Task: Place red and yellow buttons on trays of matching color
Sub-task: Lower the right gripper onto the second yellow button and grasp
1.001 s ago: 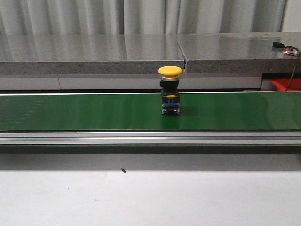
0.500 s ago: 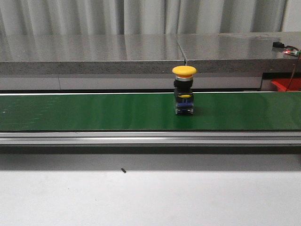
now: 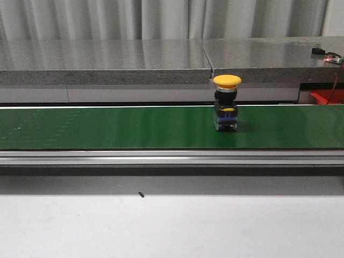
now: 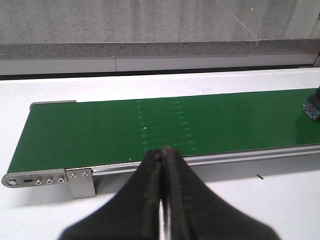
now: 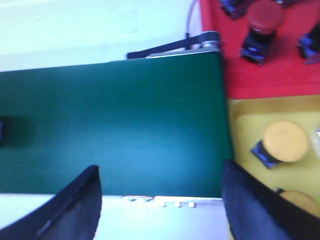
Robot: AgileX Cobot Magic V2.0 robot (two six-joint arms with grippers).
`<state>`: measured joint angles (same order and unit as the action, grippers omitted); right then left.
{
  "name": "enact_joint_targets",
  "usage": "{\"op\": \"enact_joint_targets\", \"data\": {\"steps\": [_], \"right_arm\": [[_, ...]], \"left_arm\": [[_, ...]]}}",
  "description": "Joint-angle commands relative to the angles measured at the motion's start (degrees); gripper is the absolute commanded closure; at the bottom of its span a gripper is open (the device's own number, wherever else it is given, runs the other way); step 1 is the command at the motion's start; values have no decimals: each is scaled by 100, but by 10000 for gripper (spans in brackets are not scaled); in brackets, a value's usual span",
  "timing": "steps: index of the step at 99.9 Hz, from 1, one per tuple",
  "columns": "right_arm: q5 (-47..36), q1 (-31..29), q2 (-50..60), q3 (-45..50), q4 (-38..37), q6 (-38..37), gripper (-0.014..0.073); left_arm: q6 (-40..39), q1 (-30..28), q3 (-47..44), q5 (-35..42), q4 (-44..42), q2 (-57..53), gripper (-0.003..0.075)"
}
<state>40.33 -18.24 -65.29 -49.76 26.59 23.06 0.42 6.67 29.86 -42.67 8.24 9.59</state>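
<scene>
A yellow button (image 3: 226, 102) with a black and blue body stands upright on the green conveyor belt (image 3: 107, 126), right of the middle. Its edge shows in the left wrist view (image 4: 313, 106). My left gripper (image 4: 163, 150) is shut and holds nothing, in front of the belt's left end. My right gripper (image 5: 160, 167) is open and empty over the belt's right end. Beside that end lie a red tray (image 5: 280, 70) with a red button (image 5: 262, 22) and a yellow tray (image 5: 247, 127) with two yellow buttons (image 5: 285, 142). Neither gripper appears in the front view.
A metal rail (image 3: 172, 157) runs along the belt's front edge above the white table (image 3: 172, 226). A grey stone ledge (image 3: 107, 62) stands behind the belt. The belt's end bracket (image 4: 80, 181) is well below my left gripper.
The yellow button has travelled to the right along the belt, staying upright.
</scene>
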Motion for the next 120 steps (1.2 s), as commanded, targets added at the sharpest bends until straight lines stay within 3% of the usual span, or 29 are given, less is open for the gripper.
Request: {"op": "enact_joint_targets", "data": {"steps": [1, 56, 120], "right_arm": [[-63, 436, 167, -121, 62, 108, 83], [-76, 2321, -860, -985, 5, 98, 85], [11, 2420, -2028, -1606, 0, 98, 85]], "left_arm": [[-42, 38, 139, 424, 31, 66, 741], [-42, 38, 139, 424, 31, 66, 741], [-42, 38, 139, 424, 31, 66, 741]]}}
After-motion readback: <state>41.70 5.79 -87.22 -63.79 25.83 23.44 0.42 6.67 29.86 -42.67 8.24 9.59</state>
